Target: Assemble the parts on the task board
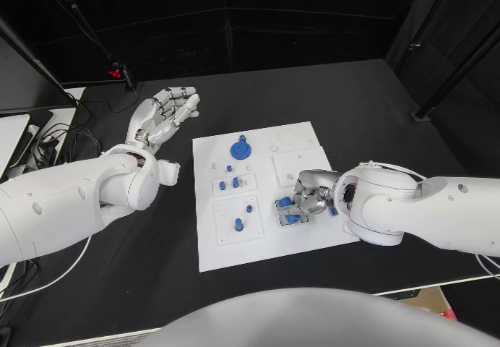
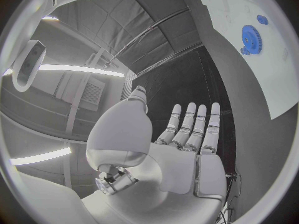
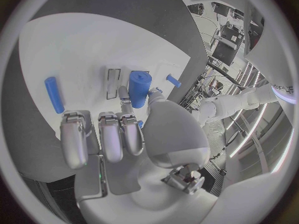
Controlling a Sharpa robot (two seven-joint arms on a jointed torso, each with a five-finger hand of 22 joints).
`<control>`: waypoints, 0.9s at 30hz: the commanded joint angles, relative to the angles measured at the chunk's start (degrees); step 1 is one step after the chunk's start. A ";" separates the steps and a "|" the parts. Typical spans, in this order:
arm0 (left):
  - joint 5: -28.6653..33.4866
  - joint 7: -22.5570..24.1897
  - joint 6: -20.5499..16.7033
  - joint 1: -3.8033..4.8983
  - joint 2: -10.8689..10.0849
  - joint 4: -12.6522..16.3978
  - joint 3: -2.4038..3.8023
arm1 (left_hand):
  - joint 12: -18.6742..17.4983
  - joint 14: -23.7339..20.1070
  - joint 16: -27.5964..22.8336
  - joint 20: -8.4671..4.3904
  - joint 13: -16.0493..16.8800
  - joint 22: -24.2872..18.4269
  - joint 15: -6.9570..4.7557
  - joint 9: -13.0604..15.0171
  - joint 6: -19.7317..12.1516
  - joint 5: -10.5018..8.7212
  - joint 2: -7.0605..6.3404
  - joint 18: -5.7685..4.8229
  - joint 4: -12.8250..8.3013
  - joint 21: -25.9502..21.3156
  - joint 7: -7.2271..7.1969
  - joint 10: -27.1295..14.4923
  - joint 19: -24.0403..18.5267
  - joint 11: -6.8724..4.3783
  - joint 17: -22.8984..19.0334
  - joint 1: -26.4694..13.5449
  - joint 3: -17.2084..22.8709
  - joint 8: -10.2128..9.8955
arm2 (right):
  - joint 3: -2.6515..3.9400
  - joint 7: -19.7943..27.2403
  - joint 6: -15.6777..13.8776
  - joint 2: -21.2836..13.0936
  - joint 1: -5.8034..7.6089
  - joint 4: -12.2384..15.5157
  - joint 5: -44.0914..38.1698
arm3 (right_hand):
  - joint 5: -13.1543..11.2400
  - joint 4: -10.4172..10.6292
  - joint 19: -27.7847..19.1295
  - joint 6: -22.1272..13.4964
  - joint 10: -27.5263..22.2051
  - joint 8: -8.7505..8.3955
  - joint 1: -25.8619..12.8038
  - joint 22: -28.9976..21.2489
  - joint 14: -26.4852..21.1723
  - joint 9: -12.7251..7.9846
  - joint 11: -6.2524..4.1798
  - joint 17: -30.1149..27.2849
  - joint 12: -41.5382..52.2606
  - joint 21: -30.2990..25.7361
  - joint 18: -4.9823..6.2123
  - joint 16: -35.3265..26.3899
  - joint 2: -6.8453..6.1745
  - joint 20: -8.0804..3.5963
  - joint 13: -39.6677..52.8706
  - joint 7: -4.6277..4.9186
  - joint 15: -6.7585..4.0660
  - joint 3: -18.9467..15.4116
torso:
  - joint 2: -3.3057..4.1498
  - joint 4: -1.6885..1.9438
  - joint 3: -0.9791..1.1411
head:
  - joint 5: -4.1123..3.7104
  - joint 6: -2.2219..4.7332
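**Several parts seated, more still loose on the board**

Several blue pieces already look placed on the white board [image 1: 261, 253]: a gear [image 1: 240, 150] sits near its far end, and small pegs [image 1: 236, 182] stand in the raised blocks down its left half, though how firmly they are seated I cannot tell.

The right hand [image 1: 302, 202] is down on the board's right side, its fingers [image 3: 115, 134] bent over and lying close together. In the right wrist view a stubby blue cylinder [image 3: 138, 88] stands at the fingertips, seemingly pinched against the thumb beside a narrow white slot [image 3: 112, 83]; a slim blue rod [image 3: 54, 94] lies loose on the board a little way off, and another short peg [image 3: 174, 80] lies farther on.

The left hand [image 1: 165, 112] hovers over the black table [image 1: 344, 94] just beyond the board's left corner, half-open, fingers loosely curled and side by side, holding nothing.

By my reckoning the job is around midway: the cylinder needs seating, and the loose rod and peg remain.
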 commanded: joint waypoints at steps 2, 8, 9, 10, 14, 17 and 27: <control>0.10 6.50 0.21 0.09 -0.04 0.07 0.06 | 0.35 -0.26 0.24 -0.05 -0.07 -0.03 -0.12 -0.07 -0.58 0.38 0.65 0.28 -0.18 0.32 8.79 -0.23 0.08 -0.03 -0.09 -0.02 -0.09 0.38 | 0.00 0.20 1.40 0.25 0.03 0.17 0.01 | -0.31 0.04 6.07 0.01 5.86 -0.35 -0.55 15.10 6.06 -0.02 -0.23 15.08 0.19 0.19 -0.42 0.14 0.16 -0.47 15.08 0.25 -0.16 -0.27 | 0.01 -0.04 -0.04 | -0.09 0.00; 0.10 6.48 0.29 0.08 -0.02 0.07 0.06 | 0.35 -0.26 0.24 -0.05 -0.07 -0.03 -0.12 -0.07 -0.58 0.38 0.65 0.28 -0.18 0.32 8.79 -0.23 0.08 -0.03 -0.09 -0.02 -0.09 0.38 | 0.00 0.17 1.65 0.34 0.02 0.17 0.01 | -1.24 0.04 6.06 -0.01 5.86 -0.69 -1.44 15.09 6.06 0.04 -0.12 15.08 0.19 0.18 -0.42 0.14 0.16 -0.39 15.08 0.36 -0.05 -1.57 | 0.02 0.01 -0.02 | -0.11 0.00; 0.10 6.47 0.29 0.08 -0.02 0.07 0.06 | 0.35 -0.26 0.24 -0.05 -0.07 -0.03 -0.12 -0.07 -0.58 0.38 0.65 0.28 -0.18 0.32 8.79 -0.23 0.08 -0.03 -0.09 -0.02 -0.09 0.38 | 0.00 0.19 1.66 0.34 0.02 0.16 0.01 | -1.54 0.04 6.05 -0.02 5.86 -0.78 -1.78 15.08 6.06 0.06 -0.10 15.08 0.19 0.17 -0.41 0.14 0.10 -0.36 15.08 0.39 -0.03 -1.99 | 0.02 0.01 -0.01 | -0.09 0.00; 0.10 6.47 0.28 0.08 -0.02 0.06 0.06 | 0.35 -0.26 0.24 -0.05 -0.07 -0.03 -0.12 -0.07 -0.58 0.38 0.65 0.28 -0.18 0.32 8.79 -0.23 0.08 -0.03 -0.09 -0.02 -0.09 0.38 | 0.00 0.20 1.65 0.35 0.02 0.14 0.01 | -1.94 0.04 6.05 -0.01 5.86 -0.87 -2.20 15.08 6.06 0.09 -0.07 15.08 0.19 0.16 -0.41 0.14 0.03 -0.33 15.08 0.42 0.00 -2.52 | 0.02 0.02 -0.01 | -0.09 0.00; 0.10 6.46 0.28 0.08 -0.04 0.06 0.06 | 0.36 -0.26 0.26 -0.05 -0.07 -0.02 -0.12 -0.08 -0.59 0.39 0.67 0.28 -0.18 0.32 8.79 -0.23 0.09 -0.03 -0.11 -0.02 -0.09 0.39 | 0.00 0.32 1.57 0.42 0.02 0.07 0.01 | -5.59 0.08 6.01 0.06 5.86 -1.25 -4.91 15.05 6.06 0.26 0.01 15.08 0.19 0.08 -0.39 0.14 0.27 -0.24 15.08 0.52 0.12 -5.05 | 0.01 0.01 -0.01 | -0.06 0.00; 0.10 6.46 0.30 0.08 -0.03 0.05 0.06 | 0.40 -0.26 0.29 -0.05 -0.09 0.01 -0.12 -0.10 -0.61 0.39 0.71 0.28 -0.18 0.32 8.79 -0.23 0.10 -0.03 -0.15 -0.02 -0.10 0.40 | 0.00 0.41 1.45 0.49 0.01 -0.01 0.01 | -6.62 0.05 5.94 0.06 5.86 -1.40 -5.60 15.00 6.06 0.32 0.05 15.08 0.19 -0.05 -0.35 0.14 0.37 -0.19 15.08 0.54 0.14 -5.89 | 0.00 0.04 0.00 | -0.03 0.00; 0.10 6.46 0.29 0.08 -0.04 0.06 0.06 | 0.44 -0.24 0.32 -0.05 -0.10 0.02 -0.12 -0.11 -0.62 0.40 0.75 0.28 -0.18 0.32 8.78 -0.21 0.11 -0.03 -0.18 -0.01 -0.11 0.41 | 0.00 0.71 0.60 0.47 0.00 -0.15 -0.10 | -8.11 0.04 5.85 -0.20 5.86 -1.79 -6.41 14.93 6.06 0.41 0.16 15.08 0.19 -0.21 -0.30 0.14 0.56 -0.12 15.08 0.67 0.22 -7.32 | 0.05 -0.01 -0.01 | 0.11 0.00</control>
